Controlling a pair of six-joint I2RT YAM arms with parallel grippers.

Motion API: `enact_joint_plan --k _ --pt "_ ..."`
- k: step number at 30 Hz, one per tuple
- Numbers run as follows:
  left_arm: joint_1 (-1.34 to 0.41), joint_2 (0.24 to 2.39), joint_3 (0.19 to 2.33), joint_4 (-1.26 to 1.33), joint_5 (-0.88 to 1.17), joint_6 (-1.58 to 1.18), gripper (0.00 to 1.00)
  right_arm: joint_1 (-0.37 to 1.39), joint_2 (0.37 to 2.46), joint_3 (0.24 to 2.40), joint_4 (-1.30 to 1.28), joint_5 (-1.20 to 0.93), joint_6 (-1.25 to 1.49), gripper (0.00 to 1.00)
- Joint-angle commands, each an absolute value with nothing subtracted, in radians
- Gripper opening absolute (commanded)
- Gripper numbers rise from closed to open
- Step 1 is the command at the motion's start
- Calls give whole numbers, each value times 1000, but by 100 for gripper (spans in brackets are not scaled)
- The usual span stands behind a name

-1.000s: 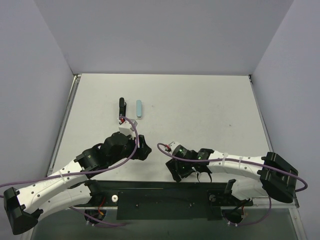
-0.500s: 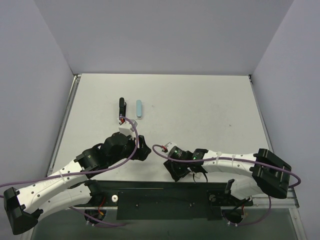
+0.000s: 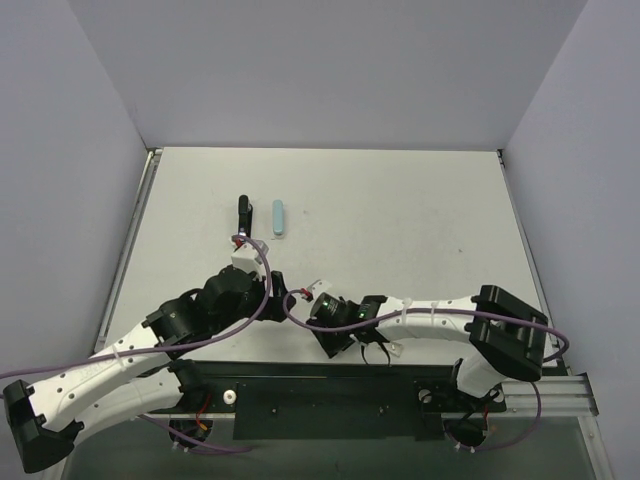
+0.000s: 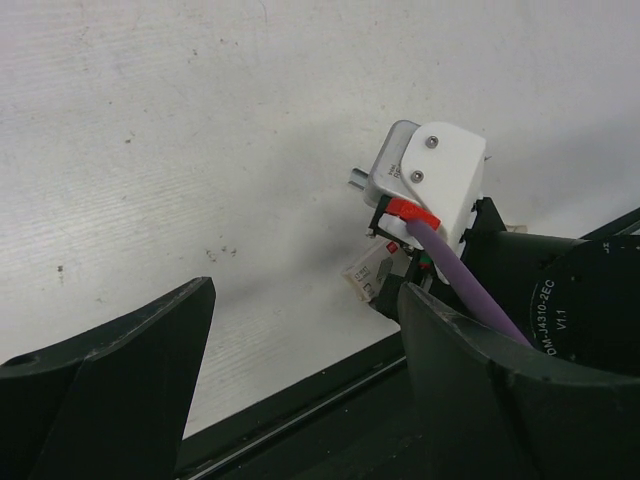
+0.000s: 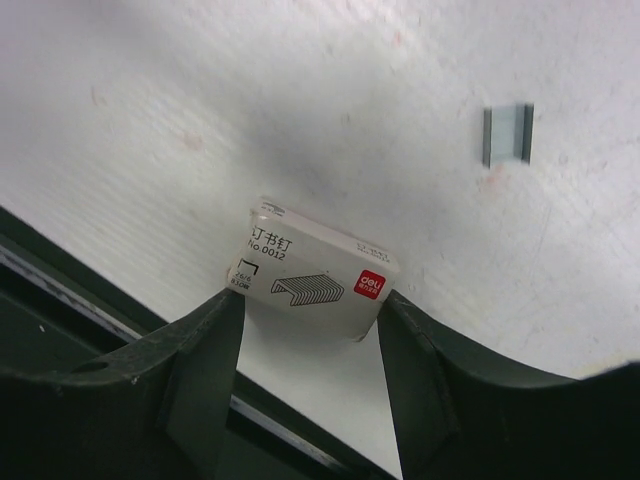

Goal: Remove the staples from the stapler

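A light blue stapler (image 3: 278, 217) lies at the back left of the table, with a black oblong part (image 3: 242, 213) beside it. A short strip of staples (image 5: 507, 135) lies loose on the white surface in the right wrist view. My right gripper (image 5: 310, 300) is low near the table's front edge. Both of its fingertips (image 5: 222, 318) press the ends of a small white staple box (image 5: 320, 268). My left gripper (image 4: 305, 300) stands open just to the left, with nothing held between its fingers. The box (image 4: 368, 272) also shows in the left wrist view.
The black front rail (image 3: 330, 385) runs just in front of both grippers. The two arms are close together: the right wrist's white camera housing (image 4: 432, 180) and purple cable (image 4: 470, 285) sit right beside my left gripper's right finger. Grey walls enclose the table.
The right arm has swung left along the front edge toward the left arm, and its jaws have narrowed onto the box. The left arm has barely shifted.
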State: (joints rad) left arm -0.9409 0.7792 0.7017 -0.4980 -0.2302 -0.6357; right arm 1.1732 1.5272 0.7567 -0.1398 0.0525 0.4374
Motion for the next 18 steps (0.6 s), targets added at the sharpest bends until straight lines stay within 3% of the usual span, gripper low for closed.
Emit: enact_joint_plan --k 1,10,18 --pt "-946 738 738 -509 -236 -637 85 1180 1620 866 -126 109 482 51" --pt "-946 675 739 -577 -278 -644 85 1164 1792 1100 -129 164 508 51" --pt "-946 557 758 -661 -413 -679 84 1164 1651 1057 -152 209 520 58"
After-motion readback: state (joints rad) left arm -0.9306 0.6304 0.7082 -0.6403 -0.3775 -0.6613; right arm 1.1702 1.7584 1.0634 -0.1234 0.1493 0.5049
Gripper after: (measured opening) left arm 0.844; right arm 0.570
